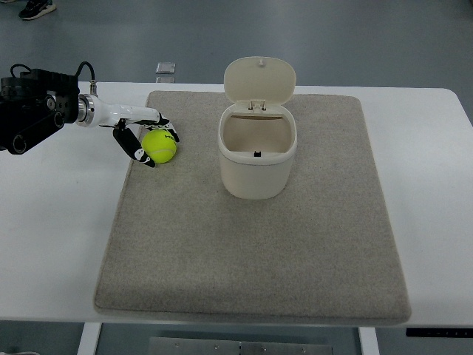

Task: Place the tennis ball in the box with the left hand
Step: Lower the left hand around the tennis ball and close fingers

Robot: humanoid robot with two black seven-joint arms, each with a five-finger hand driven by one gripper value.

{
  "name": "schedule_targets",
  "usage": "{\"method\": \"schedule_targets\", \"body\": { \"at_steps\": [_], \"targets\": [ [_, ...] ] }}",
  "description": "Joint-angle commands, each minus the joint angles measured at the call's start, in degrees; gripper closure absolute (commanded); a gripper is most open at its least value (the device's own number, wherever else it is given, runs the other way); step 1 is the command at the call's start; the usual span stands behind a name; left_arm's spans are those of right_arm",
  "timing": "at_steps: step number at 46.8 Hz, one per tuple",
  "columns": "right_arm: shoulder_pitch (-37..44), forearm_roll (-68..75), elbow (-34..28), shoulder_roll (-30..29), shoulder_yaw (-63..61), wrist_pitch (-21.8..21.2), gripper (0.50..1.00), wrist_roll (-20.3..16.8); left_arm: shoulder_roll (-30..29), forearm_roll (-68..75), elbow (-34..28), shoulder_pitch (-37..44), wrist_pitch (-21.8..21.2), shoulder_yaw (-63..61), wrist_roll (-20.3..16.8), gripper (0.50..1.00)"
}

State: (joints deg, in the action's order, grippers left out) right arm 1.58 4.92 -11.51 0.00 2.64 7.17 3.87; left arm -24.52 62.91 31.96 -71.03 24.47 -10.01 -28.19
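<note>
The left hand (140, 137) has its fingers wrapped around the tennis ball (159, 146) at the left edge of the grey mat (251, 251), probably with the ball just off the surface, though the view is not clear enough to be sure. The box (256, 151) stands near, its lid open upright so the ball can drop in. I can read no writing anywhere.

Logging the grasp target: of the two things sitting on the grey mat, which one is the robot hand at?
The yellow-green tennis ball, at the mat's left edge; the left robot hand curls around it. The open cream box stands apart, mid-mat.
</note>
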Motion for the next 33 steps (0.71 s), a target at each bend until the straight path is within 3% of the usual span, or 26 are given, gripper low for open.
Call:
{"method": "schedule_targets", "body": {
  "at_steps": [1,7,19,24,33],
  "targets": [
    [0.0,0.0,0.0,0.0,0.0,-0.1,0.599,0.0,0.0,-0.1,-0.1,-0.2,-1.2,0.1,0.2,0.722],
    [0.0,0.0,0.0,0.0,0.0,-0.1,0.599,0.0,0.0,-0.9,-0.2,-0.2,-3.4,0.2,0.3,0.750],
    [0.0,0.0,0.0,0.0,0.0,-0.1,0.599,0.0,0.1,-1.0,-0.6,-0.3,-3.9,0.2,0.4,0.795],
    [0.0,0.0,0.0,0.0,0.0,-0.1,0.599,0.0,0.1,-1.0,-0.6,-0.5,-3.9,0.2,0.3,0.864],
    [0.0,0.0,0.0,0.0,0.0,-0.1,0.599,0.0,0.4,-1.5,-0.6,-0.1,-3.9,0.6,0.4,0.877]
  ]
}}
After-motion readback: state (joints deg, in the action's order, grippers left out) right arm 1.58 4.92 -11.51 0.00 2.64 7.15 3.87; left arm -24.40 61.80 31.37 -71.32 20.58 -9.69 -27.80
